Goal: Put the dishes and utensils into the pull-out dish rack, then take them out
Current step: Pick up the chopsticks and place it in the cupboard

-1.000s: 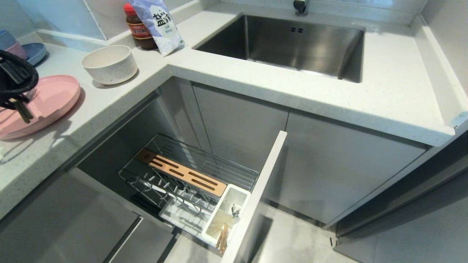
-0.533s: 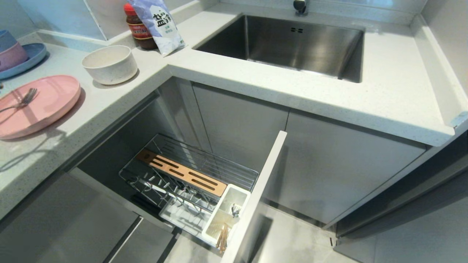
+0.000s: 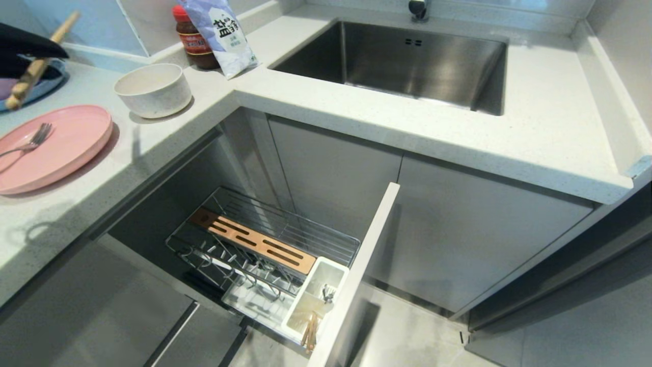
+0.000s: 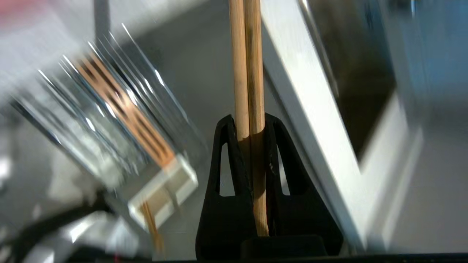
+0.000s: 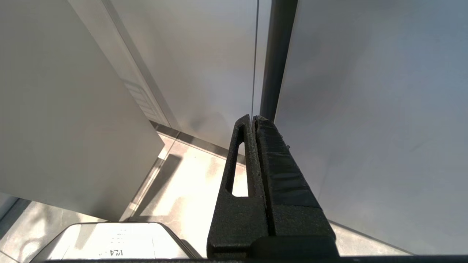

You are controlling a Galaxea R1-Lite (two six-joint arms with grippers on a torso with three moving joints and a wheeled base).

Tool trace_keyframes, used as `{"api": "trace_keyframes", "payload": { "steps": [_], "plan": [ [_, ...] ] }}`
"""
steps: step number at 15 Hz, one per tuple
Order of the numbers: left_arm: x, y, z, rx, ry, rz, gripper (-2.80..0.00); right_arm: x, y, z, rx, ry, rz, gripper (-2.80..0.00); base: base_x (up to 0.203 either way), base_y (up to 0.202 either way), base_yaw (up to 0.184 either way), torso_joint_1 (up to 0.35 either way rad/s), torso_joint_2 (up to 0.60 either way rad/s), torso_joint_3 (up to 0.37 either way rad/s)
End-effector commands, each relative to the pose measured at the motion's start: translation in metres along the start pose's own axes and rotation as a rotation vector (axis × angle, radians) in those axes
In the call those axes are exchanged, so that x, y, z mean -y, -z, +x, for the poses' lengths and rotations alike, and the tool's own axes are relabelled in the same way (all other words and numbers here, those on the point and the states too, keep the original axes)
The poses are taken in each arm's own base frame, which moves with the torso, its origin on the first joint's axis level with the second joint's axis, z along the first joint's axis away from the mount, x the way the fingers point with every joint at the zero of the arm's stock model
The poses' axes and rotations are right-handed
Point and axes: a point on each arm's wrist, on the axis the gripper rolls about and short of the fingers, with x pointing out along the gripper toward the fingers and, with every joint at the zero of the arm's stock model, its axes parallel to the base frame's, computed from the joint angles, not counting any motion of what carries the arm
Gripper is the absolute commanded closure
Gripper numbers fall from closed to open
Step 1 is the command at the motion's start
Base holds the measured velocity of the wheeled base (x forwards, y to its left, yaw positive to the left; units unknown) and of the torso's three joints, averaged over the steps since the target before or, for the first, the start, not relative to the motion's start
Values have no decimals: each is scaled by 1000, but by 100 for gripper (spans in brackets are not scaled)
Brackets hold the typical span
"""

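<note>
Fingertips point(image 4: 272, 128) of our left gripper point(image 4: 250, 124) pinched the chopsticks point(image 4: 249, 73), as our wrist view showed; our head view caught them slanting above the counter's point(image 3: 356, 109) far left corner. Our right gripper point(image 5: 254, 120) hung closed and empty by cabinet doors. Another pair stood in the pull-out dish rack point(image 3: 265, 244); the fork point(image 3: 28, 144) lay on the pink plate point(image 3: 66, 148).

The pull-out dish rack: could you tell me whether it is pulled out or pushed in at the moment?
Pulled out. The pull-out dish rack stands clear of the cabinet in the head view, its wooden strip and white cutlery holder exposed from above.
</note>
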Motion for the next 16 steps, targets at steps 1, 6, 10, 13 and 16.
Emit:
{"api": "trace_keyframes", "payload": {
  "steps": [1,6,10,13,16],
  "plan": [
    [-1,17,-5,-292,112,30,0,0,0,0,1,-2,0,0,0,0,0,0,0,0],
    [-14,47,24,-666,-48,200,0,0,0,0,1,1,0,0,0,0,0,0,0,0],
    [-27,65,34,-887,-180,409,0,0,0,0,1,1,0,0,0,0,0,0,0,0],
    [-30,71,42,-967,-115,589,0,0,0,0,1,1,0,0,0,0,0,0,0,0],
    [-37,89,58,-1107,-112,649,0,0,0,0,1,1,0,0,0,0,0,0,0,0]
  ]
}}
